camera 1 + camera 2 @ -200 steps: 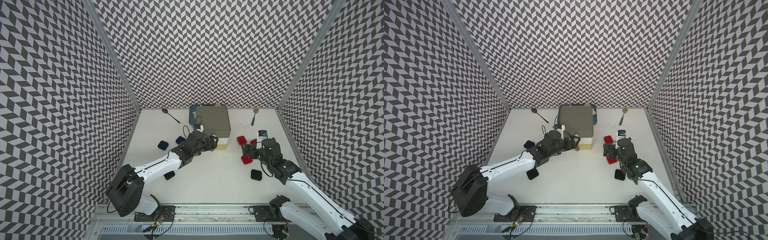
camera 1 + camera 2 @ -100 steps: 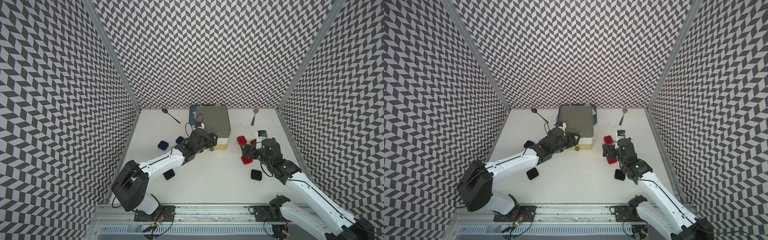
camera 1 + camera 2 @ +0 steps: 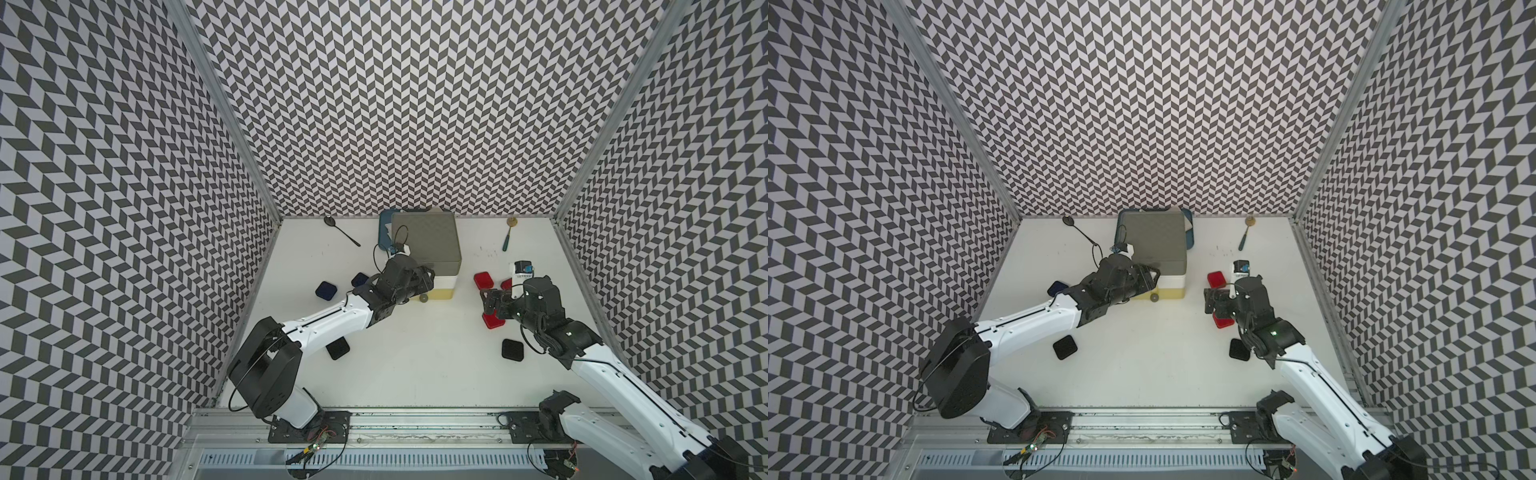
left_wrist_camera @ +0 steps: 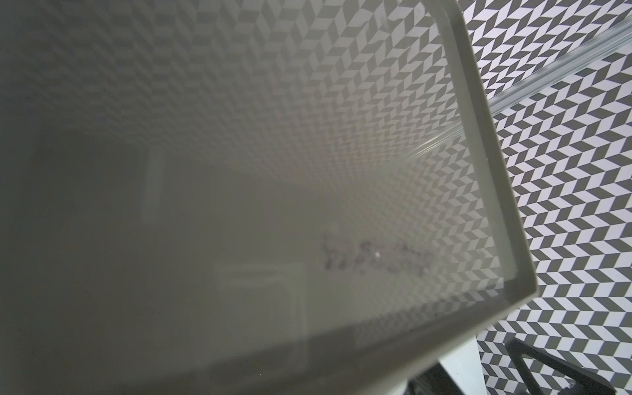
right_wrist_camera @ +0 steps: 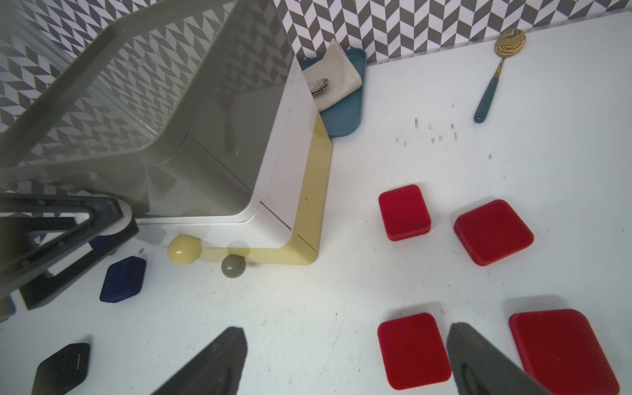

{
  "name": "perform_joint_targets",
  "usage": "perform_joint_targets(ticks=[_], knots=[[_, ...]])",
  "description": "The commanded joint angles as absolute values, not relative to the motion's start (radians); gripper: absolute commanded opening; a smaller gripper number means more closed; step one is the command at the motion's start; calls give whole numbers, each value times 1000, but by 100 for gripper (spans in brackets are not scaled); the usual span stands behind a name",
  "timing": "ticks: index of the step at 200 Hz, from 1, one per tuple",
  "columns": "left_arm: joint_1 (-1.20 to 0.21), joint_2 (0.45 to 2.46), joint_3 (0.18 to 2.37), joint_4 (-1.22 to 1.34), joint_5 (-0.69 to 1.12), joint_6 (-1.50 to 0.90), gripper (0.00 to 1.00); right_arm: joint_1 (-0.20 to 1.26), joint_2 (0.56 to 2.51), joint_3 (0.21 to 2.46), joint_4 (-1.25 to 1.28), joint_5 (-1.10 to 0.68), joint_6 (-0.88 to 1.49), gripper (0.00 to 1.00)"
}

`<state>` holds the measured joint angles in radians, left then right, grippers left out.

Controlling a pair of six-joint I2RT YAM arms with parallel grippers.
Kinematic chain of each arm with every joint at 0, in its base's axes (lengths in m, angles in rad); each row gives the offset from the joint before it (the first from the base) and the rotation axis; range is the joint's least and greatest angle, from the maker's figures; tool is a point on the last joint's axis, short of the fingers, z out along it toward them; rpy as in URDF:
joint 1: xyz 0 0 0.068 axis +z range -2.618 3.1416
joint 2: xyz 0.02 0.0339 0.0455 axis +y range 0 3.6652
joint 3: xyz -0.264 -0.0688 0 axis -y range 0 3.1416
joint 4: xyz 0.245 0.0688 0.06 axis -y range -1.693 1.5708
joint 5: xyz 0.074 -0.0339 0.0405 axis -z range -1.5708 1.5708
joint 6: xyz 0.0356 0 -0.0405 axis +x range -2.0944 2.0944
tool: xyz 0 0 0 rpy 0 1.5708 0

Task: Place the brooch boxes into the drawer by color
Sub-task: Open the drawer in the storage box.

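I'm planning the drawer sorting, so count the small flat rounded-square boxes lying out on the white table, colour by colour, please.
Red rounded-square boxes: 4
Navy blue rounded-square boxes: 3, two of them only partly in view
Black rounded-square boxes: 2
Total: 9

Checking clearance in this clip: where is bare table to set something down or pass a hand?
Free: the table middle, bordered by the drawer chest, both black boxes and the front rail; also between chest and teal-handled spoon. Crowded: red boxes around the right hand.
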<state>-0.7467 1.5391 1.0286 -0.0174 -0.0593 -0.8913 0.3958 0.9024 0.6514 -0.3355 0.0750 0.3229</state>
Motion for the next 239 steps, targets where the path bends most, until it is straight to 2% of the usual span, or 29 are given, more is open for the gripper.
perform_joint_targets(ticks=[1, 66, 112, 142, 186, 239], knots=[[-752, 1549, 1063, -22, -76, -887, 55, 391, 891, 642, -287, 69, 325, 95], [-750, 1549, 1067, -26, -85, -893, 42, 390, 893, 643, -288, 64, 321, 95], [-750, 1528, 1049, -17, -87, -897, 26, 391, 893, 647, -291, 57, 313, 95], [-750, 1511, 1026, -8, -84, -906, 19, 391, 893, 653, -296, 44, 306, 95], [-757, 1464, 986, 1, -74, -923, 12, 391, 881, 676, -326, 24, 305, 94], [-783, 1371, 894, 19, -78, -955, 12, 390, 852, 696, -363, 26, 310, 94]])
